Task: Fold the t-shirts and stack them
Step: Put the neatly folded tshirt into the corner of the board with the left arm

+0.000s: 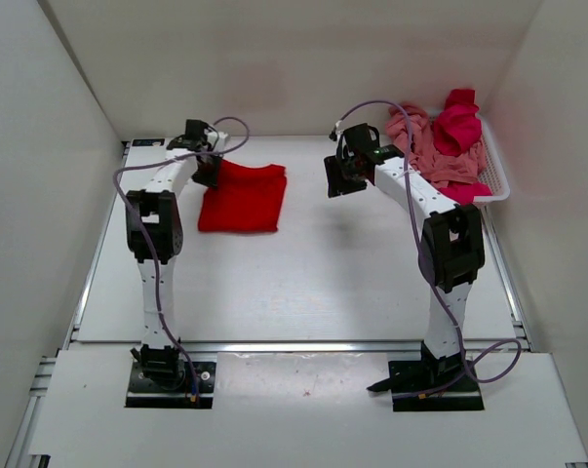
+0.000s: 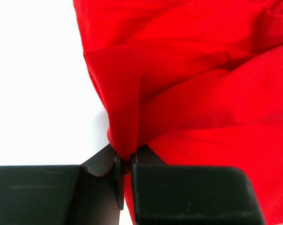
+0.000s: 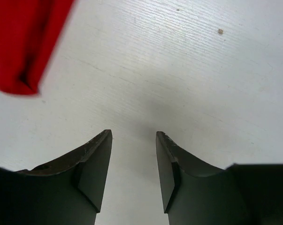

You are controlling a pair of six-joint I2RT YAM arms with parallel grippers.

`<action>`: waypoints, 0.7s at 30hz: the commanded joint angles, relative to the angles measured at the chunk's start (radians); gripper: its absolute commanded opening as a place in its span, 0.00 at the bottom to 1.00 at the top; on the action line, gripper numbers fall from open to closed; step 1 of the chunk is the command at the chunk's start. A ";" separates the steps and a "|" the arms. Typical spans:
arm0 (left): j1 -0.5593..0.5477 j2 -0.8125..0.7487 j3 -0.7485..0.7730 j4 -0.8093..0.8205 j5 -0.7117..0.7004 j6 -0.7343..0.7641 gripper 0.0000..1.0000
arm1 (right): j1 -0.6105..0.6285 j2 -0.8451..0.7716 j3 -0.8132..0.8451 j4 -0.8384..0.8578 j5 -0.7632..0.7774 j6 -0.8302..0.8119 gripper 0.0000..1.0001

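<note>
Red shirt (image 1: 243, 198) lies on table (image 1: 303, 283) left of centre, roughly folded to a rectangle; left gripper (image 2: 127, 161) pinches its far-left corner, so that fold looks unfinished. Right gripper (image 3: 133, 159) hangs spread, empty, over bare table. Far right: pink shirt (image 1: 425, 148) and magenta shirt (image 1: 457, 125) crumpled in basket (image 1: 498, 183), not yet folded. No stack yet.

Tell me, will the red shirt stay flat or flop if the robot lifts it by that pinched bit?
Probably flop: the red shirt bunches into soft folds where the left gripper pinches it. It's likely light, since the cloth looks thin. Its neat fold would probably come undone.
</note>
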 commanded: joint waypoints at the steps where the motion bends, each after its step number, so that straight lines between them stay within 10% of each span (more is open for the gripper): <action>1: 0.071 0.017 0.111 0.036 -0.229 0.171 0.00 | 0.003 -0.061 0.033 0.014 0.011 -0.023 0.42; 21: 0.273 0.388 0.558 0.303 -0.743 0.538 0.00 | 0.103 -0.145 -0.013 -0.009 0.084 -0.100 0.42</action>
